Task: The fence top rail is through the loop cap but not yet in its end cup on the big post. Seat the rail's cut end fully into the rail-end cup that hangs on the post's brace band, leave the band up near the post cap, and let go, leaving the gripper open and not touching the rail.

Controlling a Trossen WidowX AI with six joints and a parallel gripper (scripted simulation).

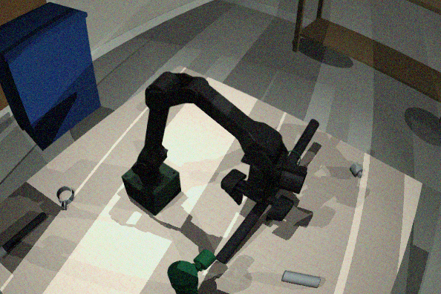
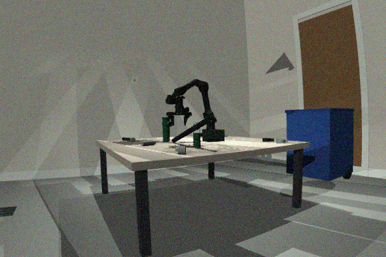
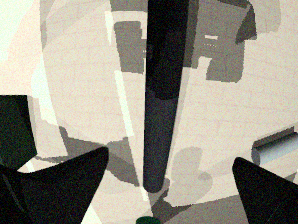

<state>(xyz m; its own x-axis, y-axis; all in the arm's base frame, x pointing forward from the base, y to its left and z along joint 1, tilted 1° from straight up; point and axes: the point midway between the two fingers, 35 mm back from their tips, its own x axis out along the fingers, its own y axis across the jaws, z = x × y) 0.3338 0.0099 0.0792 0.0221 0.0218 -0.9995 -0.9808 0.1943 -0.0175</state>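
Wrist view: gripper (image 1: pixel 260 194) (image 2: pixel 178 120) (image 3: pixel 173 160) spread wide, nothing gripped, above the black fence rail (image 1: pixel 243 232) (image 2: pixel 190 130) (image 3: pixel 164 95). Rail's low end sits beside the big green post (image 1: pixel 183 274) (image 2: pixel 166 130), outside its cup (image 1: pixel 204 259) (image 3: pixel 148 220). Best centre the fingers across the rail, close squarely, then lift until aligned.

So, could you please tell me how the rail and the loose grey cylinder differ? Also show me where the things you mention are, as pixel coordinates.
The rail (image 1: pixel 243 233) (image 3: pixel 162 120) is black and long; the cylinder (image 1: pixel 301 279) (image 3: pixel 277 146) is grey and short. The rail slants with one end raised, while the cylinder lies on the table (image 1: pixel 334 230) (image 2: pixel 227 154). Both are round bars, and neither is gripped.
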